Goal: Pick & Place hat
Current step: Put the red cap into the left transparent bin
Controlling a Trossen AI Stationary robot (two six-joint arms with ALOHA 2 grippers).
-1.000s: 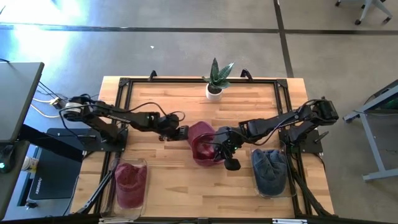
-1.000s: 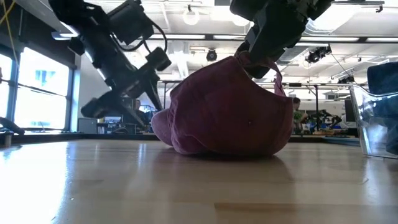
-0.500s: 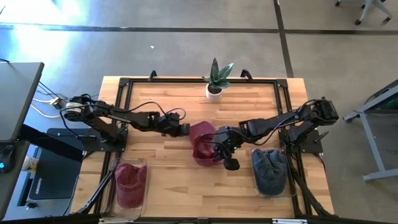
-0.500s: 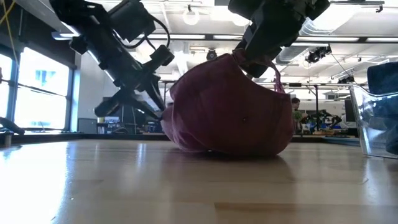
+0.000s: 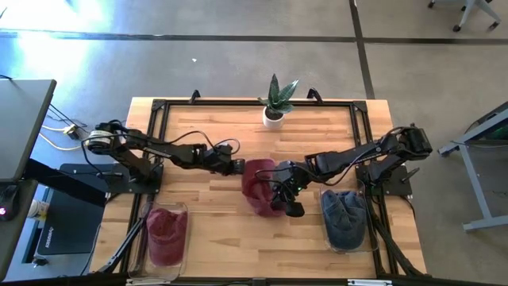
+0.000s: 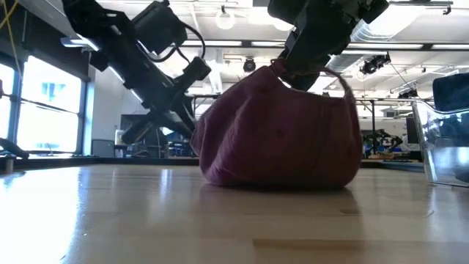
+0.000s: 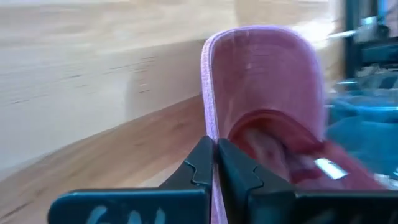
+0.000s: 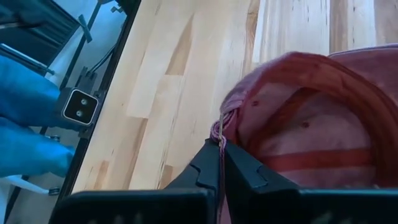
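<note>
On the wooden counter [image 5: 206,119] the maroon hat [image 5: 258,187] sits mid-table, my left jaws [image 5: 240,167] pinched tight on its brim and my right jaws [image 5: 282,191] clamped on its back edge, so grasping looks done and placing remains.

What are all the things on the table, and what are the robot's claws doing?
Hat: one, dark pink, middle of the table, pinched from both sides.
Red hat: one, dark red, in the clear bin at the front left corner.
Blue hat: one, blue, in the clear bin at the front right.
Clear bins: two, see-through, front left and front right.
Plant: one, green leaves in a white pot, back edge of the table.
Table: one, light wood with a black frame.
Left claw: shut on the hat's brim.
Right claw: shut on the hat's other edge.
</note>
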